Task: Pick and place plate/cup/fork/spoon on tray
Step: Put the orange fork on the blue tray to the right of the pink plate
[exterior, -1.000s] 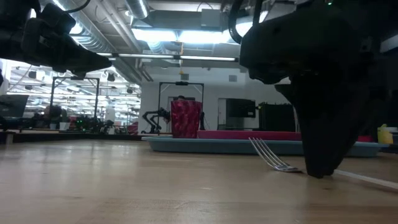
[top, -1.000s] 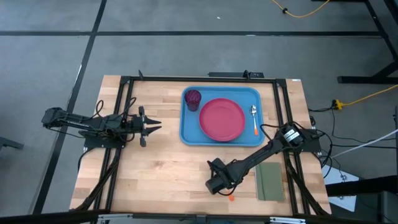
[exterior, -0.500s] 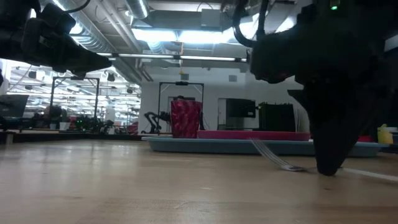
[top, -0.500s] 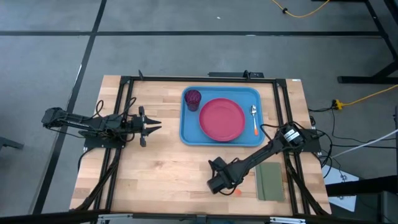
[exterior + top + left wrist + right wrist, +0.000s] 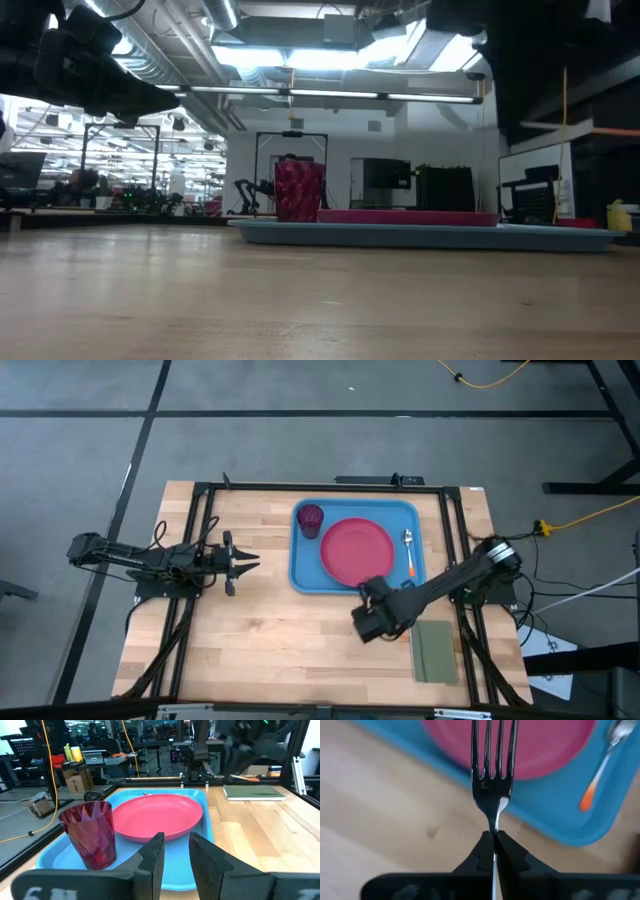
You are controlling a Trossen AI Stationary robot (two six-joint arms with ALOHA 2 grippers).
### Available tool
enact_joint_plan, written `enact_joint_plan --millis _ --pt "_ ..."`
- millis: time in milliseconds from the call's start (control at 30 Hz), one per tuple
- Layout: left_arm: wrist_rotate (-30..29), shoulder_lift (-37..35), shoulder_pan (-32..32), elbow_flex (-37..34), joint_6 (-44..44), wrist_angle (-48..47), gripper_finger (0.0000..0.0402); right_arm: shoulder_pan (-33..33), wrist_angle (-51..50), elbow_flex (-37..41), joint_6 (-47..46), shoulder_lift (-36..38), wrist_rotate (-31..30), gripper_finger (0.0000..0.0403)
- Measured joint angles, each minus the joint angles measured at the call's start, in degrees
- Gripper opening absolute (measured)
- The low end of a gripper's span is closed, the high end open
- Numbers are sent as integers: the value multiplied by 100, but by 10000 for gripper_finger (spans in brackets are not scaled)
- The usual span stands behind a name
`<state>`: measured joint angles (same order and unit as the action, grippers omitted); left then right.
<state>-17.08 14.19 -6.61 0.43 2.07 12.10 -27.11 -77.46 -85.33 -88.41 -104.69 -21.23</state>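
Observation:
The blue tray (image 5: 300, 565) lies at the far middle of the table. It carries the pink-red plate (image 5: 357, 552), the purple cup (image 5: 310, 518) in its far left corner and the spoon (image 5: 409, 550) along its right side. My right gripper (image 5: 370, 622) hangs just near of the tray, shut on the fork (image 5: 493, 750), whose tines show over the plate (image 5: 535, 740) and tray rim (image 5: 545, 820). My left gripper (image 5: 172, 855) waits open at the table's left, facing the cup (image 5: 91, 835). My right gripper pinches the fork's thin metal neck (image 5: 494, 822), just behind the tines, between its two fingertips (image 5: 482, 847). The tines stick out past the fingertips. The handle shows between the fingers and runs on past them. The fork is lifted clear of the table.
An olive-green pad (image 5: 433, 650) lies at the table's near right, beside my right arm. Bare wood stretches between the two arms and along the near edge. A black frame (image 5: 200, 540) runs around the tabletop.
My right gripper has taken up the fork from the wood near the table's front edge. It has risen and gone toward the far right, up to the tray's near edge. The fork no longer lies on the table. My left arm has kept still.

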Motion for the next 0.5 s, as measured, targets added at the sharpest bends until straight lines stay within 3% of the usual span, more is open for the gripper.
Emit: enact_joint_plan --millis 333,500 --pt "0 -2 -2 2 -2 2 82 1051 -217 1173 -583 1346 -966 7" --pt "0 0 -2 0 -2 0 82 1837 95 1883 -576 1942 -1085 8"
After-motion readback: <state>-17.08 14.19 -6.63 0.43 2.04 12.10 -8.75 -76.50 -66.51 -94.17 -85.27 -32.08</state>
